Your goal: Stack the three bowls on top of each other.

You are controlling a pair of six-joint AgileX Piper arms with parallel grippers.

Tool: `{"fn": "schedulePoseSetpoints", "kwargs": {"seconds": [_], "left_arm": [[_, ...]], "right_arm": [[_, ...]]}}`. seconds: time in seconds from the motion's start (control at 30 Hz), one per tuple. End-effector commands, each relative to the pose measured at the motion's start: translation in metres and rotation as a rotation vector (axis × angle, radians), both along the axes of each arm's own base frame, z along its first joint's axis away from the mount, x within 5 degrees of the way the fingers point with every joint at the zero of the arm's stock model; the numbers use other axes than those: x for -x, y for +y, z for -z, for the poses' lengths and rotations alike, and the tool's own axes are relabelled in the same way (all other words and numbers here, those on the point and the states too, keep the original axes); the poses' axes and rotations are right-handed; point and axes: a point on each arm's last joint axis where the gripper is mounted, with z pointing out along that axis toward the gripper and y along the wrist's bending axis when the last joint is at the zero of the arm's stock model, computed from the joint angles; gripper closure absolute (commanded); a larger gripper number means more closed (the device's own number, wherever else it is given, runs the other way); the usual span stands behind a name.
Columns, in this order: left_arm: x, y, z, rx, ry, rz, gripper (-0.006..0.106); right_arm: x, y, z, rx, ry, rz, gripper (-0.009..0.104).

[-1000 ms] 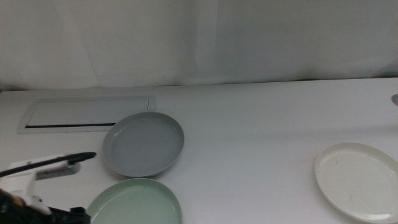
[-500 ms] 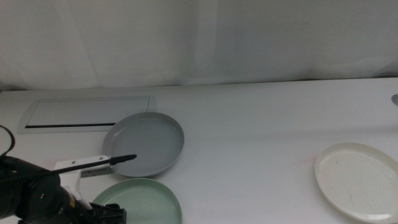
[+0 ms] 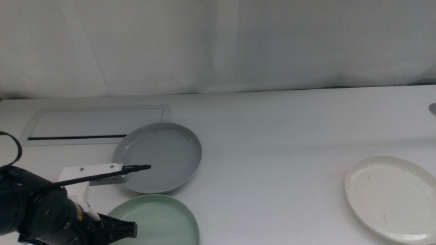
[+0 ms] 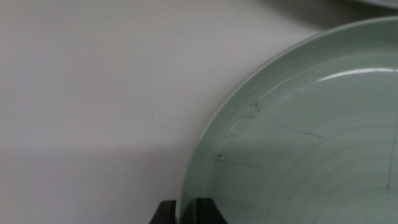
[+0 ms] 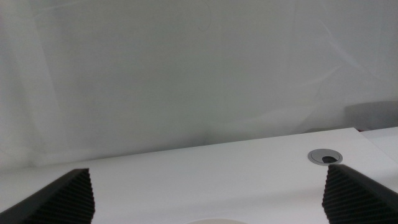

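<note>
The grey bowl (image 3: 157, 157) sits left of centre on the white table. The pale mint green bowl (image 3: 155, 219) lies just in front of it, cut off by the picture's bottom edge. The cream-white bowl (image 3: 395, 197) lies far right, apart from the others. My left gripper (image 3: 114, 229) is at the mint bowl's left rim. In the left wrist view its two dark jaws (image 4: 186, 210) stand close together, one on each side of the mint bowl's rim (image 4: 205, 149). My right gripper (image 5: 211, 193) is open and empty, out of the middle view, above the cream bowl's edge (image 5: 211, 221).
A flat white panel with a dark slot (image 3: 95, 124) lies at the back left behind the grey bowl. A round grey cable grommet (image 5: 324, 157) sits at the table's far right edge. A white curtain closes off the back.
My left arm has come in from the lower left to the mint bowl's left rim, most of it in the first half second. The three bowls have not moved.
</note>
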Motion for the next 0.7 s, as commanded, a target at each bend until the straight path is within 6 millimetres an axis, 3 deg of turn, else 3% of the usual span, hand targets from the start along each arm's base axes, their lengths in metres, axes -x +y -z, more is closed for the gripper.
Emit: {"fn": "schedulePoseSetpoints", "kwargs": {"seconds": [0.0, 0.13, 0.33, 0.53, 0.57, 0.67], "left_arm": [[0.015, 0.001, 0.016, -0.030, 0.134, -0.002, 0.103], [0.012, 0.000, -0.004, -0.018, 0.113, 0.005, 0.103], [0.000, -0.022, -0.062, 0.109, -0.006, 0.066, 0.103], [-0.019, -0.064, -0.102, 0.163, -0.091, 0.180, 0.103], [-0.028, -0.079, -0.107, 0.180, -0.119, 0.208, 0.103], [-0.042, -0.095, -0.105, 0.182, -0.118, 0.231, 0.103]], "right_arm": [[0.000, 0.000, 0.013, 0.012, 0.031, 0.003, -0.008], [0.000, 0.000, 0.013, 0.012, 0.031, 0.003, -0.008], [0.000, 0.000, 0.013, 0.012, 0.031, 0.003, -0.008], [0.000, 0.000, 0.013, 0.012, 0.031, 0.003, -0.008], [0.000, 0.000, 0.013, 0.012, 0.031, 0.003, -0.008], [0.000, 0.000, 0.013, 0.012, 0.034, 0.003, -0.008]]}}
